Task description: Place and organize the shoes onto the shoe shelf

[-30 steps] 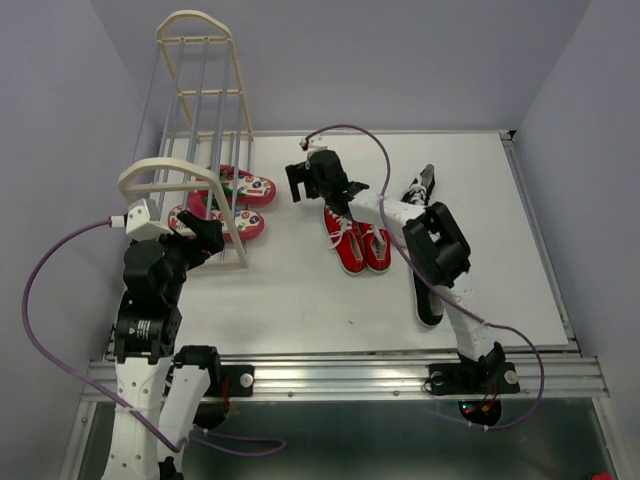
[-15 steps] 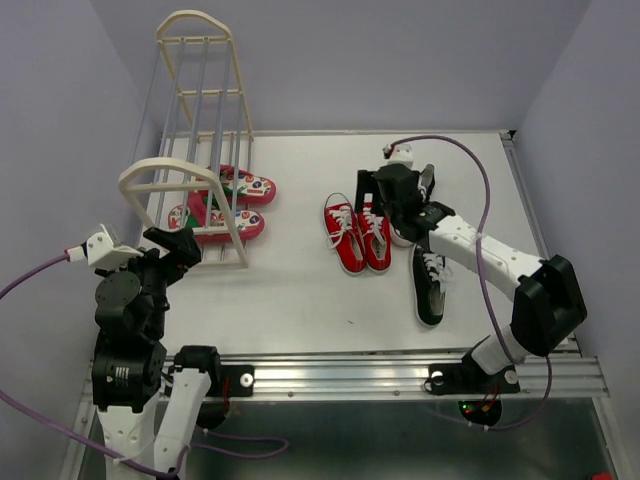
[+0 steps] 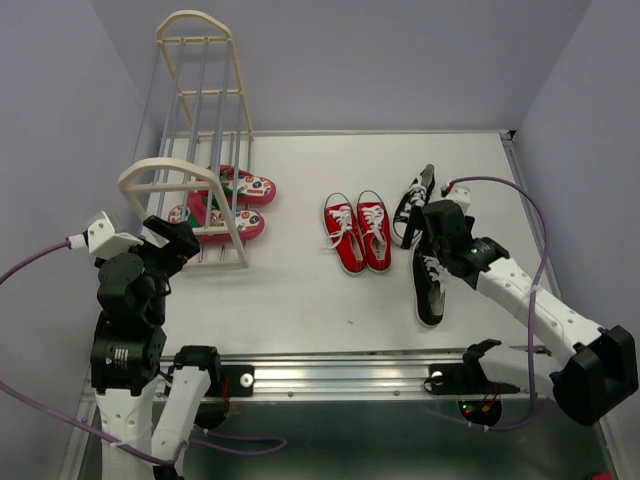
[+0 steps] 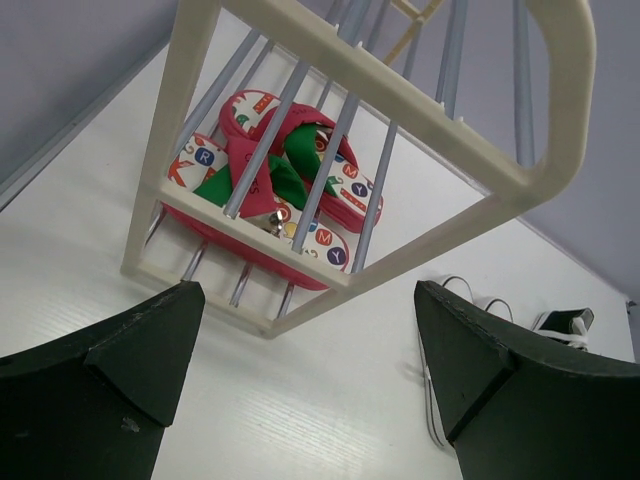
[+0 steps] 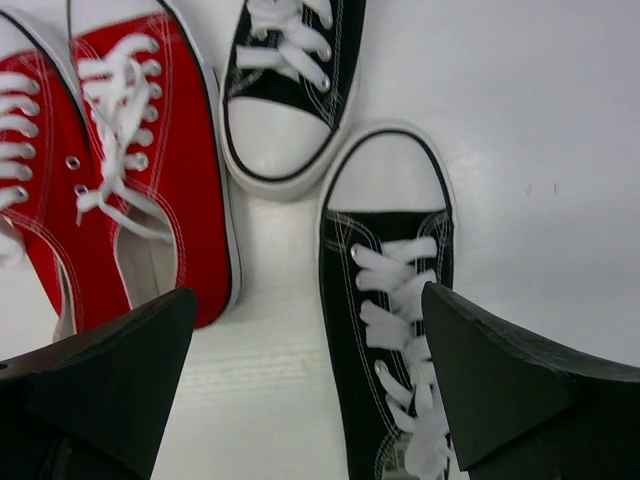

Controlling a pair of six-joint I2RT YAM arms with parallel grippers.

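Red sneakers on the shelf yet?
No, the red sneakers sit side by side on the table, apart from the shoe shelf and to its right.

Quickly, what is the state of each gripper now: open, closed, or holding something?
Left gripper: open, holding nothing.
Right gripper: open, holding nothing, above the black sneakers.

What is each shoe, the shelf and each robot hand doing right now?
shoe shelf: standing upright.
flip-flops: lying on the shelf's lowest rails.
red sneakers: side by side on the table.
black sneakers: on the table, toe to toe, not lined up.
left gripper: open, empty.
right gripper: open, empty, above the black sneakers.
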